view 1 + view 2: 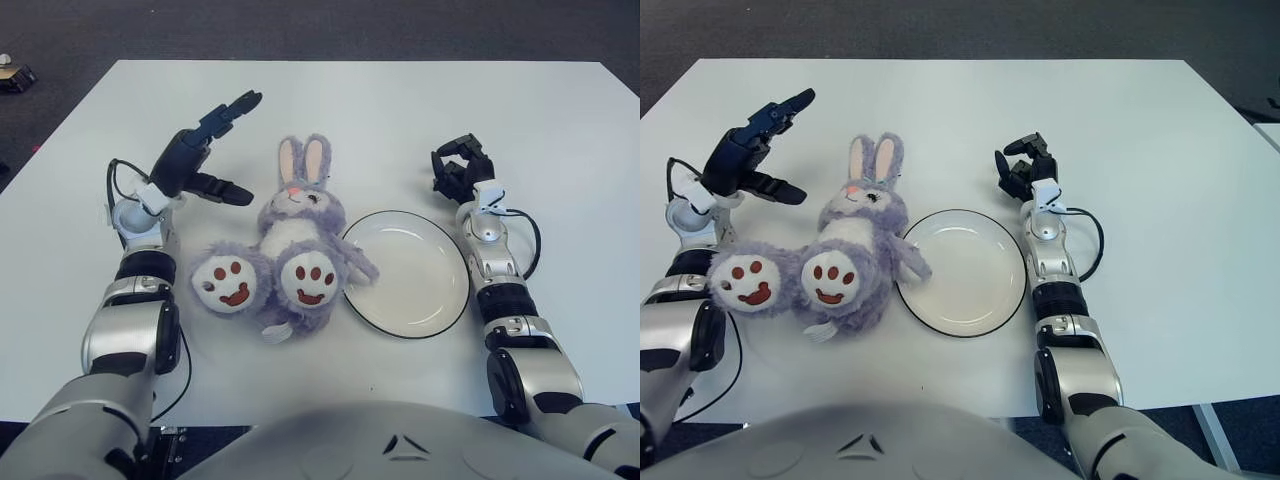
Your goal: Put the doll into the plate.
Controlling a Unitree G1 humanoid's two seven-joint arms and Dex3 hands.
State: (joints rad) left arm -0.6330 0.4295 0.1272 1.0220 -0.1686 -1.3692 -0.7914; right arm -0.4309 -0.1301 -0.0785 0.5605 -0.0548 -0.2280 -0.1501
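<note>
A purple plush bunny doll point(290, 250) with pink ears and white paw soles sits on the white table, leaning back, its feet toward me. A white plate point(412, 272) with a dark rim lies just right of it, touching the doll's arm. My left hand point(205, 150) is open, fingers spread, raised left of the doll's head and apart from it. My right hand point(460, 168) shows beyond the plate's right rim, fingers curled, holding nothing.
The white table point(380, 110) stretches back behind the doll and plate. Dark carpet lies beyond its far edge. A small object point(15, 76) sits on the floor at the far left.
</note>
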